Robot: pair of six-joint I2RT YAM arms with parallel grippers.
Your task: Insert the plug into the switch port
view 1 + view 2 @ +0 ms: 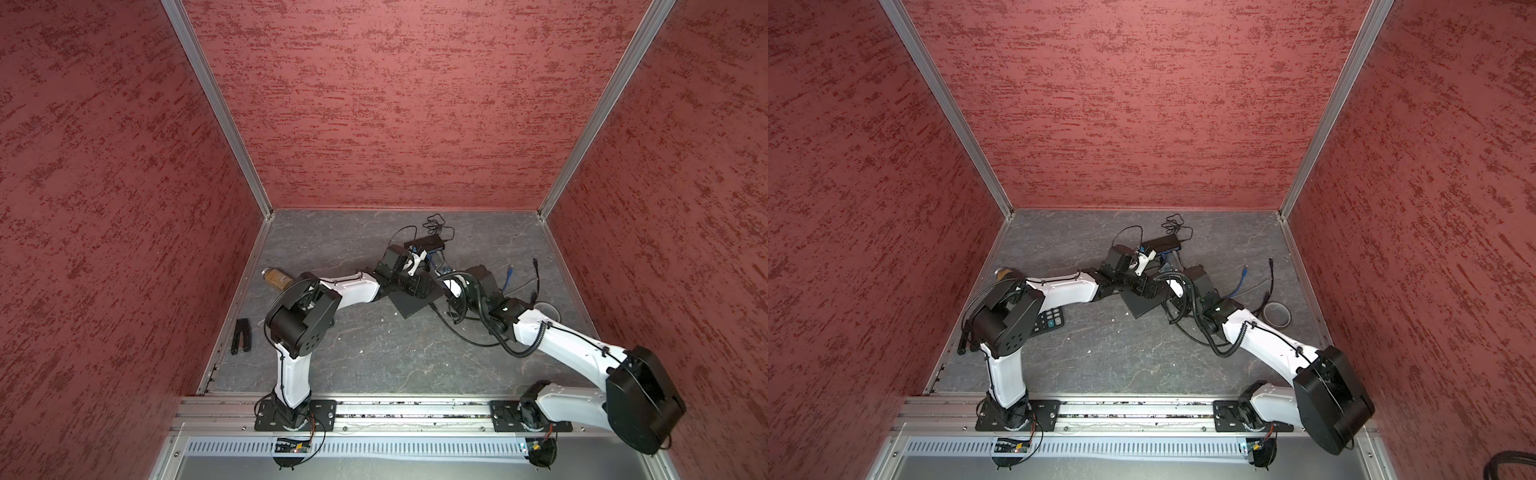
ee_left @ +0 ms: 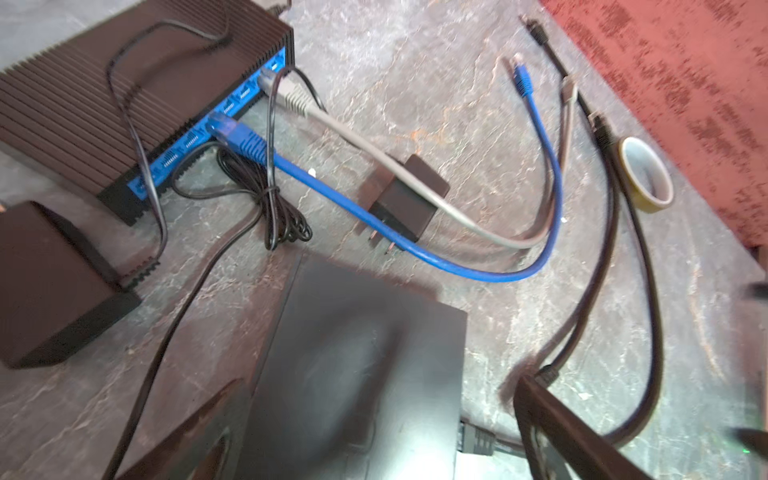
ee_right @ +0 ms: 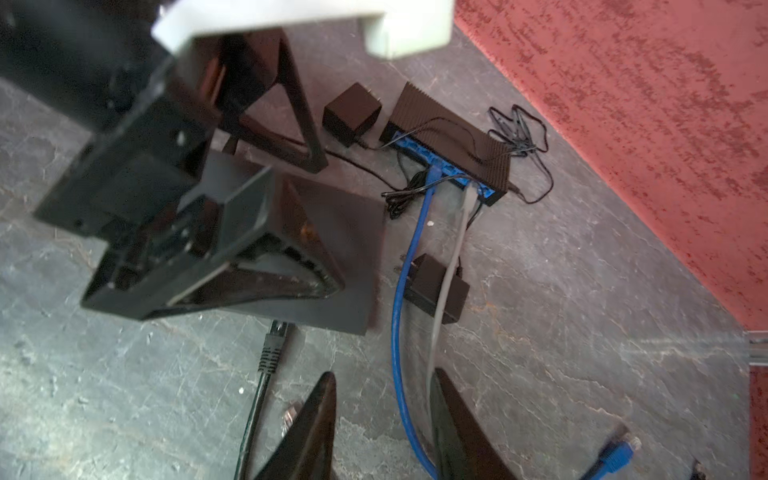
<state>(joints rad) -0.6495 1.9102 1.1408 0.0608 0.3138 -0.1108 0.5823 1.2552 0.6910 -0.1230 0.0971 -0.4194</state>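
Red rough walls (image 1: 374, 104) are closing in three sides, and the grey stone-like floor (image 1: 374, 353) is carrying everything. At the far middle of the floor, not far from the back wall, the ribbed black switch (image 2: 104, 95) is lying with its blue port face turned to the near side. A blue plug (image 2: 230, 129) is sitting in one port and a grey plug (image 2: 286, 93) is sitting in another port further along the same face. Their blue cable (image 3: 399, 311) and grey cable (image 3: 440, 307) are running toward the near right over a black power adapter (image 2: 409, 193). The left gripper (image 2: 378, 380) is hanging with its claw wide apart, holding nothing, above a flat black box (image 1: 409, 305) in the middle of the floor. A black plug (image 3: 273, 345) is meeting the edge of this box; I cannot tell if it is seated. The right gripper (image 3: 384, 374) is standing with its claw partly apart, the blue cable lying below the empty gap. At the right a tape roll (image 2: 646, 174) is lying beside a loose blue plug (image 2: 521, 79), and at the far left a jar (image 1: 277, 277) is lying on its side.
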